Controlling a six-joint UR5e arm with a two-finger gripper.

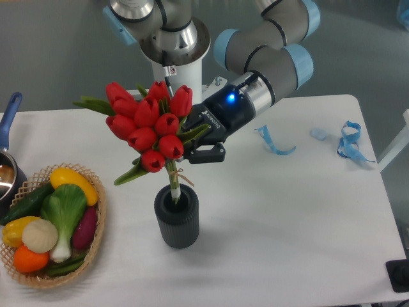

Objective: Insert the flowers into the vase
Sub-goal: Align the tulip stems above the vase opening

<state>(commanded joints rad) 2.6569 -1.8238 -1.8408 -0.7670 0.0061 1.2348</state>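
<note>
The flowers [146, 121], a bunch of red tulip buds with green leaves, hang tilted left above the table. Their pale tied stems [174, 182] point down, with the tips just inside the mouth of the vase [176, 220]. The vase is a dark grey ribbed cylinder standing upright at the table's front centre. My gripper [195, 144] comes in from the right and is shut on the flowers just under the buds. Buds and leaves partly hide its fingers.
A woven basket [96, 240] with vegetables sits at the front left. A dark pot with a blue handle [9, 115] is at the left edge. Blue ribbon pieces [348, 144] lie at the right, and another [271, 142] lies behind my gripper. The robot base [172, 57] stands at the back.
</note>
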